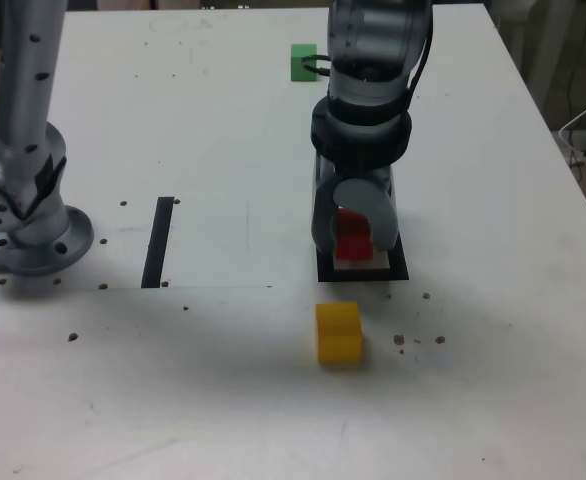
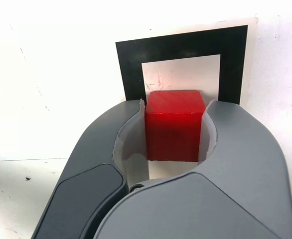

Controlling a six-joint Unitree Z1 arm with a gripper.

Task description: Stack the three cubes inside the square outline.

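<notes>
Jaws (image 2: pixel 177 102): closed on the red cube (image 2: pixel 173 134), one finger against each of two opposite faces. The cube sits directly between them, squared to the fingers, its upper face showing in the wrist view.

Next outward: the square outline (image 2: pixel 230 74). The cube appears within the frame marking, with white centre visible beside it. Whether its base rests on the tabletop (image 1: pixel 493 350) or hangs just above cannot be told.

Key relation, judged: cube over the white centre, so the coming move is mainly vertical. Lower if any gap remains, then spread the jaws evenly and lift straight up; a sideways drag could shift the stack's base.

Further out: yellow cube (image 1: pixel 338 335), just outside the outline, toward the exterior view's bottom edge. Green cube (image 1: pixel 303 64) lies well apart, toward that view's top. Yellow is the nearer pick; stacking has two cubes to go.
</notes>
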